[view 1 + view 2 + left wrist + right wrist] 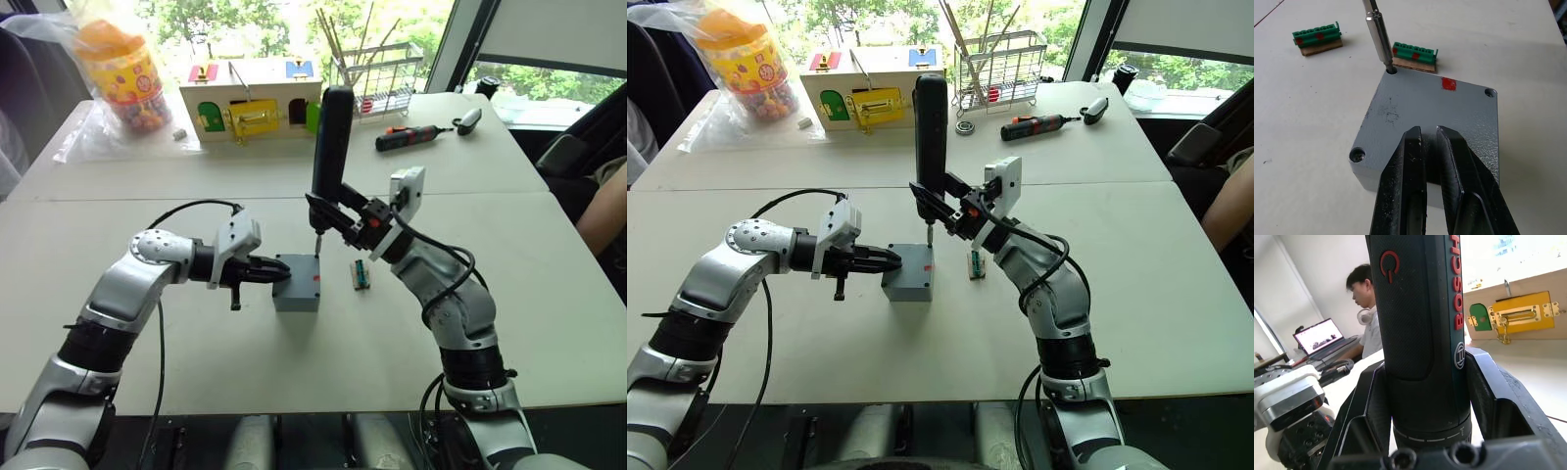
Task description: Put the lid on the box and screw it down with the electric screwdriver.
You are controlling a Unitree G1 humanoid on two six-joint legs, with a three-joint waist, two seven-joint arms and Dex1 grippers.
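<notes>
Left wrist view shows the flat grey plastic lid (1435, 117) seated on the small grey square box (297, 284), which stands mid-table with bare white tabletop (147, 362) around it toward the near edge. Two green terminal blocks (1415, 53) lie just beyond it. The thin metal bit (1379, 34) of the thick black cylindrical electric screwdriver (330, 147) sits in one corner screw hole. The right gripper (345, 219) clamps the upright screwdriver's lower body, arm bent at the elbow. The left gripper (277, 275), fingers nearly together and holding nothing, rests its tips on the lid, forearm level.
</notes>
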